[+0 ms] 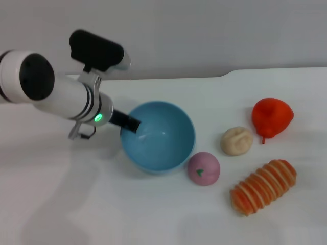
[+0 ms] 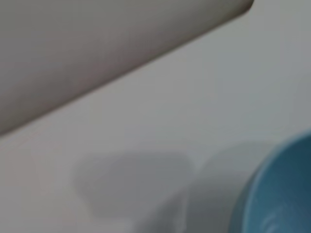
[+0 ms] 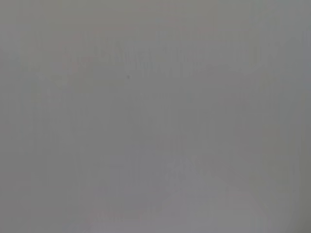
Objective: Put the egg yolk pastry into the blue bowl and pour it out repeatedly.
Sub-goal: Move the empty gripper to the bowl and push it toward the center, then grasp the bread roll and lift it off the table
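The blue bowl (image 1: 162, 138) stands on the white table (image 1: 76, 204) left of centre, with nothing in it. My left gripper (image 1: 129, 123) reaches in from the left, and a dark finger (image 1: 131, 123) lies over the bowl's left rim, clamped on it. The egg yolk pastry (image 1: 236, 141), a pale cream lump, lies on the table to the right of the bowl, apart from it. In the left wrist view a part of the blue bowl (image 2: 277, 199) shows beside bare table. The right gripper shows in no view.
A pink ball with a green mark (image 1: 203, 168) sits against the bowl's front right side. A ridged orange-and-cream bread (image 1: 263, 186) lies at the front right, and a red fruit-like piece (image 1: 272, 117) is behind the pastry. The table's far edge (image 1: 204, 77) meets a grey wall.
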`<state>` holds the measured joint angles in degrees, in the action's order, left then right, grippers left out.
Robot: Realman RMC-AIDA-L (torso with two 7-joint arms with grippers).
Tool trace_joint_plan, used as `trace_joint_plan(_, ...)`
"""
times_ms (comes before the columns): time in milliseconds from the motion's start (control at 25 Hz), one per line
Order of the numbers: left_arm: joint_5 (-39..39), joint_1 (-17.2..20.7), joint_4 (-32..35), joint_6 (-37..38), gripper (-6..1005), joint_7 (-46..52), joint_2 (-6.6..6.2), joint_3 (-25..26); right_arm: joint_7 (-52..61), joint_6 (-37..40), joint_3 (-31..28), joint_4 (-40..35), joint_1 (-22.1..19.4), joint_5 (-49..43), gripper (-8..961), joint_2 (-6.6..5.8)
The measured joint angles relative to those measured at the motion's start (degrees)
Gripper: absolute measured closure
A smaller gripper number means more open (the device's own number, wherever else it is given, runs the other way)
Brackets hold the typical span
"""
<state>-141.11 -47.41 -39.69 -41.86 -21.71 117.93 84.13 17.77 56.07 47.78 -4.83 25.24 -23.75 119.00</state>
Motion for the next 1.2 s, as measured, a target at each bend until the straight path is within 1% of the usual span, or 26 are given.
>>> trace_joint_plan(160, -3.38, -0.17, -4.53, -1.31, 986, -0.01, -0.24, 0.99, 0.43, -0.15, 0.63, -0.01, 0.43, -0.62, 217, -0.09)
trace_joint_plan(200, -5.38, -0.73, -6.1, -3.04, 991, -0.01, -0.24, 2.21, 0.79, -0.36, 0.69, -0.12, 0.6, -1.01, 217, -0.14)
trace_joint_plan(280, -6.23, -1.22, -6.84, -4.43, 1001, -0.01, -0.25, 3.59, 3.01, -1.38, 0.8, -0.99, 0.91, -2.73, 217, -0.26)
trace_joint_plan(360, -7.44, -1.8, -8.02, -6.69, 1000, -0.01, -0.24, 5.9, 8.63, -4.56, 0.82, -4.2, 1.02, -7.55, 217, -0.41)
trace_joint_plan(440, -8.3, -2.05, -8.95, -8.05, 999, 0.02, -0.26, 7.29, 15.26, -8.57, 0.83, -8.45, 1.01, -14.27, 218, -0.48)
trace_joint_plan(600, -9.82, -3.08, -9.5, -10.83, 999, 0.33, -0.27, 9.43, 30.26, -16.33, 2.23, -17.83, 1.89, -30.0, 219, -0.42)
trace_joint_plan(680, -10.13, -4.22, -9.35, -13.63, 999, 0.38, -0.27, 11.93, 41.08, -18.98, 4.69, -22.71, 2.42, -39.32, 219, -0.44)
trace_joint_plan(800, -10.41, -4.89, -8.92, -15.08, 999, 0.39, -0.26, 13.25, 56.14, -20.09, 7.81, -29.88, 2.89, -52.9, 220, -0.47)
trace_joint_plan(920, -10.51, -5.03, -8.77, -15.88, 999, 0.46, -0.28, 13.85, 73.27, -20.02, 8.92, -35.06, 4.21, -68.47, 221, -0.6)
trace_joint_plan(1000, -10.56, -4.98, -8.75, -15.96, 999, 0.47, -0.3, 13.98, 84.94, -19.04, 8.87, -37.31, 5.53, -78.71, 221, -1.03)
trace_joint_plan(1080, -11.25, -4.62, -8.63, -16.19, 1000, 0.85, -0.34, 14.34, 96.78, -16.53, 8.37, -38.66, 7.31, -89.03, 222, -1.91)
trace_joint_plan(1200, -11.95, -4.48, -8.55, -16.19, 1000, 1.7, -0.41, 14.47, 111.53, -9.69, 6.56, -39.07, 10.77, -101.85, 223, -3.75)
